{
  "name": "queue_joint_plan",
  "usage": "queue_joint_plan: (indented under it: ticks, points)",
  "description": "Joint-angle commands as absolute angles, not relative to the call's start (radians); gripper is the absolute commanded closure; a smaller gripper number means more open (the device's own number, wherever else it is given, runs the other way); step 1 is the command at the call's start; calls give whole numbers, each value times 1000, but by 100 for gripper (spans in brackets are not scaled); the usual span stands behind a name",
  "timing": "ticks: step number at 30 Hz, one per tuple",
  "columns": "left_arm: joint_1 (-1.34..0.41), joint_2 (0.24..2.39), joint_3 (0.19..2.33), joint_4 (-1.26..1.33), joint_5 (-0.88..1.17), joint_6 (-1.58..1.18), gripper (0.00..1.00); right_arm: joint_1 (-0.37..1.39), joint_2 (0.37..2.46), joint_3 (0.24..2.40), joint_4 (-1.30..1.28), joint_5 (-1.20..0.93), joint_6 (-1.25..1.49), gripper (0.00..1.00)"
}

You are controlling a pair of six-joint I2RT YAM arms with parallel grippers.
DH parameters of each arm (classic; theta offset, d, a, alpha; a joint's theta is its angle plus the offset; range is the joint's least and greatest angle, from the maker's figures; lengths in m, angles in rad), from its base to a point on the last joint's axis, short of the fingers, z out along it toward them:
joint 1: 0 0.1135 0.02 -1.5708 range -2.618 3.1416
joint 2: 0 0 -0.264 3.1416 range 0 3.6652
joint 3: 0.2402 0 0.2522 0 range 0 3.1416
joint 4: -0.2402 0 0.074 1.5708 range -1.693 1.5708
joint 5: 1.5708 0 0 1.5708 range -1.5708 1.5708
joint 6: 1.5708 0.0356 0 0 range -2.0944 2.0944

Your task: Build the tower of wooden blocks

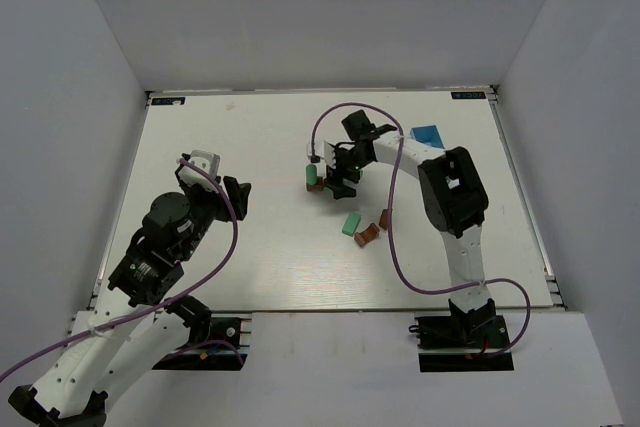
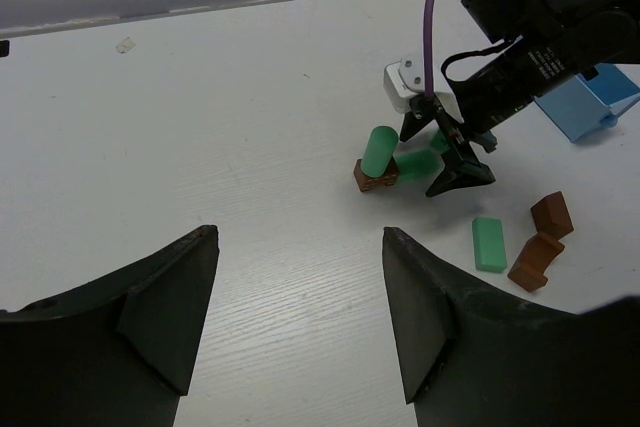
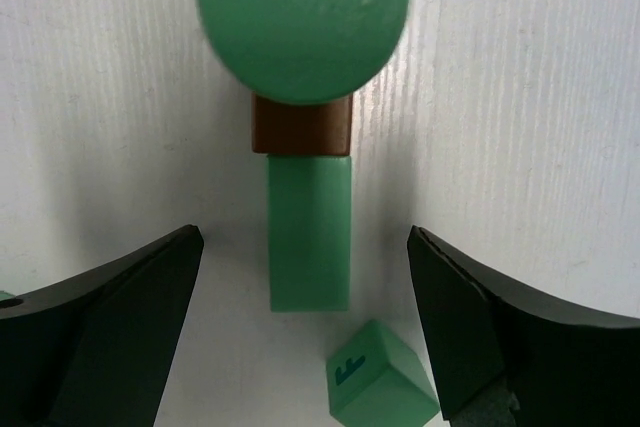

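The tower [image 1: 311, 178] is a green cylinder [image 3: 302, 17] standing on a brown block [image 3: 300, 127]; it also shows in the left wrist view [image 2: 378, 152]. My right gripper [image 1: 334, 179] is open just right of it. In the right wrist view my right gripper [image 3: 305, 247] straddles a green rectangular block [image 3: 310, 237] that lies flat against the brown block, with a green cube [image 3: 382, 379] beside it. Loose blocks lie nearer: a green one [image 1: 351, 223] and two brown ones [image 1: 367, 235] [image 1: 385, 218]. My left gripper [image 2: 300, 237] is open and empty over bare table, far left of the tower [image 1: 236, 197].
A small blue open-topped box [image 1: 428, 135] stands behind the right arm, also in the left wrist view [image 2: 585, 102]. The right arm's purple cable [image 1: 345, 112] loops above the tower. White walls close the table on three sides.
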State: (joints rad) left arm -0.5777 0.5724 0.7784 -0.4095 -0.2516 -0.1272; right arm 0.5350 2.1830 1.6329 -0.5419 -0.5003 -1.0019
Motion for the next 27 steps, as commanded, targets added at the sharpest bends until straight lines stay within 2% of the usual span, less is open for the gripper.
queue_joint_plan:
  ticks: [1, 7, 11, 13, 14, 16, 17, 18, 19, 20, 21, 23, 26, 27]
  points:
    - [-572, 572, 785, -400, -264, -121, 23, 537, 2128, 1592, -557, -495, -1014, 11]
    - [-572, 572, 785, -400, -273, -121, 23, 534, 1962, 1514, -549, -480, -1014, 11]
    - [-572, 563, 785, -400, -273, -121, 23, 534, 1830, 1381, -505, -433, -993, 11]
    - [-572, 563, 785, -400, -273, -121, 23, 528, 1711, 1313, -366, -362, -971, 11]
    - [-572, 554, 785, -400, -273, -121, 23, 525, 1659, 1205, -321, -361, -954, 11]
    - [-572, 554, 785, -400, -273, -121, 29, 517, 1628, 1160, -264, -391, -1047, 13]
    - [-572, 554, 776, -400, -273, -121, 39, 520, 1640, 1143, -346, -422, -1098, 26]
    - [-572, 554, 776, -400, -262, -121, 47, 517, 1650, 1164, -406, -452, -1150, 56]
    - [-572, 554, 776, -400, -262, -121, 55, 514, 1696, 1193, -501, -512, -1302, 73]
    - [-572, 554, 776, -400, -262, -121, 72, 508, 1709, 1203, -556, -514, -1340, 85]
    - [-572, 554, 776, -400, -262, -121, 79, 506, 1716, 1198, -566, -508, -1373, 92]
    - [-572, 554, 776, -400, -252, -121, 86, 502, 1727, 1186, -566, -508, -1512, 91]
    - [-572, 554, 776, -400, -252, -112, 84, 505, 1736, 1172, -603, -503, -1693, 73]
    - [-572, 545, 776, -400, -252, -112, 80, 505, 1746, 1195, -613, -505, -1703, 71]
